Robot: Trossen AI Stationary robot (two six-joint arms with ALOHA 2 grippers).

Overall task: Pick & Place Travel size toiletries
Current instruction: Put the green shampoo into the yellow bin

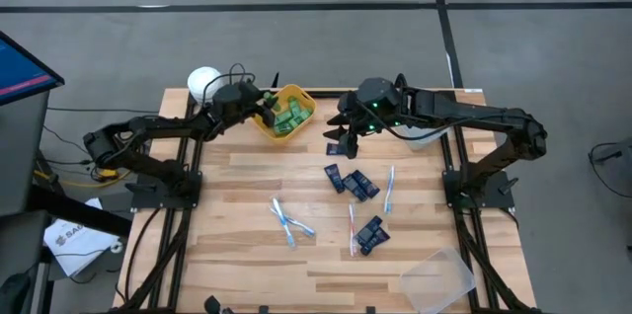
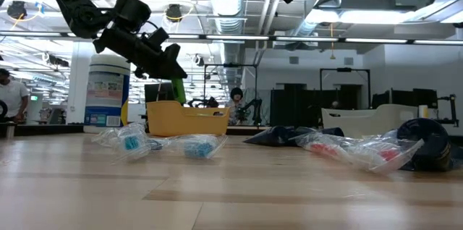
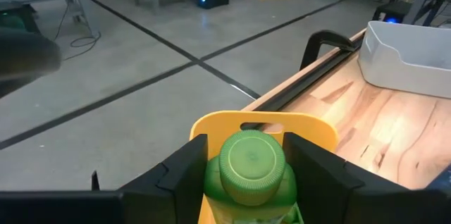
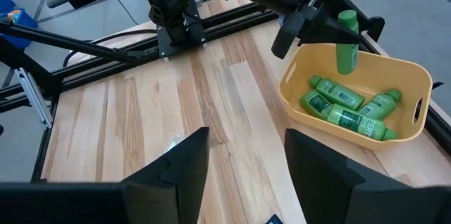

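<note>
My left gripper (image 1: 267, 107) is shut on a small green bottle (image 4: 346, 41) and holds it over the far-left rim of the yellow bin (image 4: 331, 131), where several more green bottles (image 4: 345, 108) lie. My right gripper (image 4: 243, 160) hangs open and empty, high above the table's middle (image 1: 346, 136). Dark navy tubes (image 1: 351, 182) and thin white toothbrushes (image 1: 288, 221) in clear wrappers lie loose on the wood. My left gripper pinches the green bottle between its two fingers (image 3: 184, 175), on the body just under the round cap (image 3: 251, 166). The fingers come nearly level from the table's left side and lie across the bottle. It stands about upright, cap up, its body (image 2: 178, 89) hanging clear above the bin.
A white-lidded canister (image 1: 204, 82) stands at the far left behind my left arm. A pale grey bin (image 3: 405, 58) sits at the far right under my right arm. A clear bin (image 1: 439, 276) lies at the near right corner. More tubes (image 1: 373, 234) lie at the near right.
</note>
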